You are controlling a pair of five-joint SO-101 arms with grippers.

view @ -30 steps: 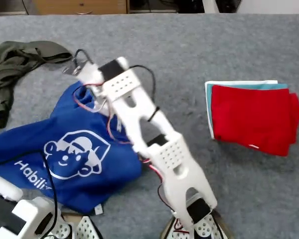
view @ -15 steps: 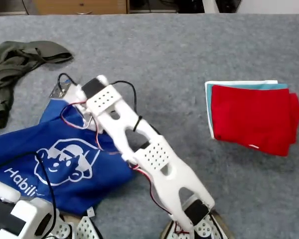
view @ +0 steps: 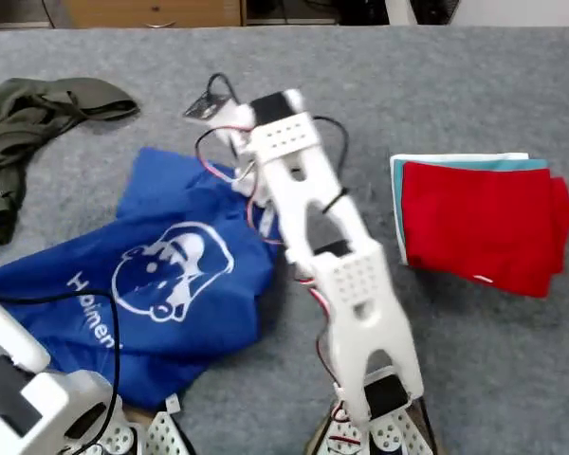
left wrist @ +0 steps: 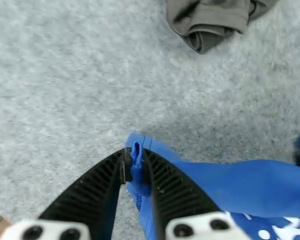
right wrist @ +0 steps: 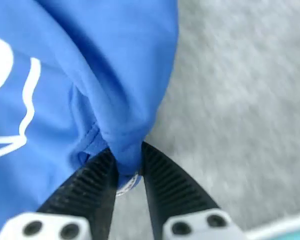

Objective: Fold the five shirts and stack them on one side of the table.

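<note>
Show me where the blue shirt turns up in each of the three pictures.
High view: shirt spread left of centre.
Left wrist view: shirt edge pinched in the left gripper.
Right wrist view: shirt fold pinched in the right gripper.
Shared landmark: the grey table under it.

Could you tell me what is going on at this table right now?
Both arms are handling the blue shirt: the left gripper is shut on one edge of it, the right gripper on another fold. A red shirt tops a folded stack at one side, and an olive shirt lies crumpled, not yet folded.
</note>
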